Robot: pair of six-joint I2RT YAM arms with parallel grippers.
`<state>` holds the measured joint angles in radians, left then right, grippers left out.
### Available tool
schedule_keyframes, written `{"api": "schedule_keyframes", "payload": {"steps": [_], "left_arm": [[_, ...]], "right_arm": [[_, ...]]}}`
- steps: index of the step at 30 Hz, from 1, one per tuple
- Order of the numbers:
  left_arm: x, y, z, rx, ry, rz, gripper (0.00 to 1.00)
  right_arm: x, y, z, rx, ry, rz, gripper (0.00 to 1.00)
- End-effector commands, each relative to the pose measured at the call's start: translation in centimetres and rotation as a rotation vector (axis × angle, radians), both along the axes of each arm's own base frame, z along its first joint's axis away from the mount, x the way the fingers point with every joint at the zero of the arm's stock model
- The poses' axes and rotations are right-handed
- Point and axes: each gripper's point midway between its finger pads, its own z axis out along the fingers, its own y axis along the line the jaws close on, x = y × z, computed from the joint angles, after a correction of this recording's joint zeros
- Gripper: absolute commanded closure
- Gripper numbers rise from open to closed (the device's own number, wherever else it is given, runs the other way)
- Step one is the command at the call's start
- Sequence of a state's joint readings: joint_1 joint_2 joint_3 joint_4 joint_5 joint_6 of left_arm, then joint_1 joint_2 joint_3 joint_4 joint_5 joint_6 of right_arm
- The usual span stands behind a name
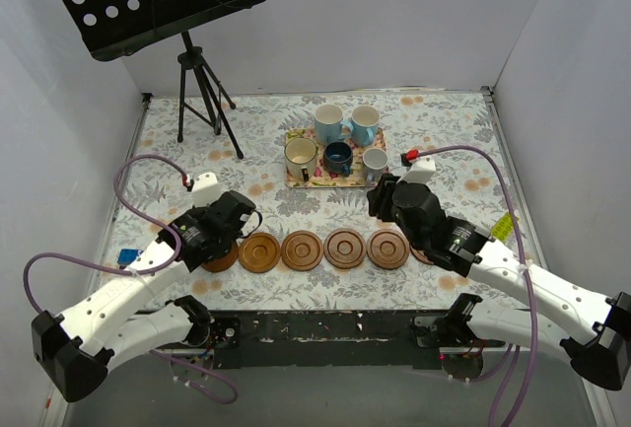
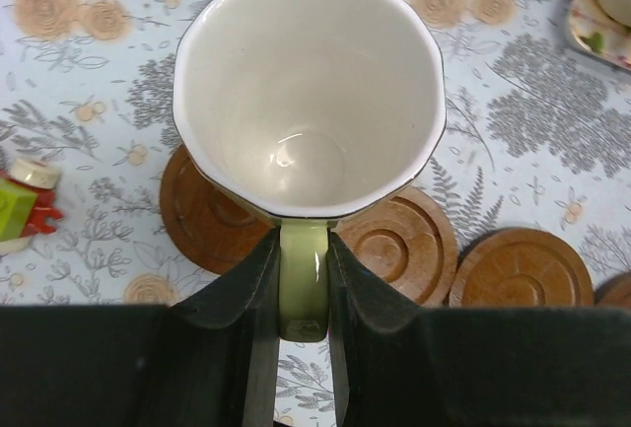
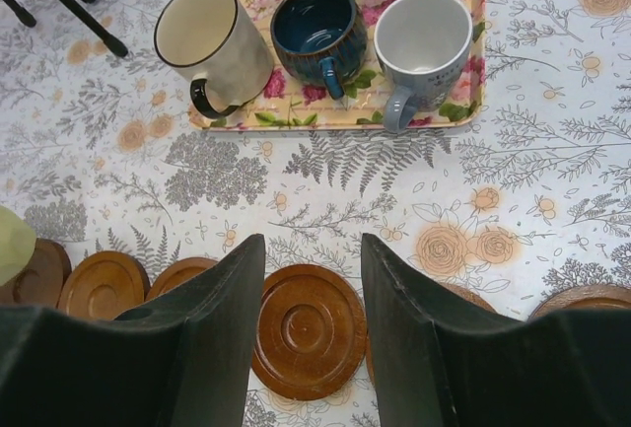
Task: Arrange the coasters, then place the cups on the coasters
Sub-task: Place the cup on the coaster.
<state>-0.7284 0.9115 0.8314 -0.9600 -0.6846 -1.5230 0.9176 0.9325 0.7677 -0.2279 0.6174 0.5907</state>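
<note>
Nearest, left end effector (image 2: 304, 249) clamped on the yellow-green mug (image 2: 308, 82) by its handle, above the partly hidden end coaster (image 2: 197, 220). Right end effector (image 3: 311, 259) partly open and empty over the coasters (image 1: 345, 249). Farther, across bare counter (image 3: 345, 190), five mugs (image 3: 424, 37) on the tray (image 3: 335, 116), two cut off.

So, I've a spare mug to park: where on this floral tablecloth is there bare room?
Bare cloth: right of the rectangular floral tray, between tray and black music-stand tripod, and the strip between tray and the round reddish-brown wooden coasters. Crowded: the tray's five ceramic mugs.
</note>
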Motion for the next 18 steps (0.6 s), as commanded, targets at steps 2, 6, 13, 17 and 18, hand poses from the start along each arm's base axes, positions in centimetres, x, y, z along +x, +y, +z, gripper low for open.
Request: {"api": "schedule_keyframes", "payload": {"steps": [2, 6, 13, 17, 18], "left_arm": [[0.5, 3.6, 3.2, -0.008, -0.177, 0.222, 1.0], [0.2, 3.7, 3.1, -0.083, -0.217, 0.246, 1.0], [-0.3, 3.4, 0.4, -0.055, -0.122, 0.266, 1.0], [-0.3, 3.8, 0.4, -0.035, -0.12, 0.296, 1.0], [-0.2, 3.8, 0.3, -0.027, -0.116, 0.299, 1.0]], "right_arm": [[0.5, -0.4, 1.6, 0.064, -0.067, -0.011, 0.48], [0.7, -0.5, 1.9, 0.075, -0.083, 0.003, 0.48], [1.0, -0.6, 1.8, 0.084, -0.087, 0.022, 0.48], [0.9, -0.7, 1.6, 0.106, -0.085, 0.022, 0.48], [0.8, -0.7, 1.6, 0.112, -0.087, 0.025, 0.48]]}}
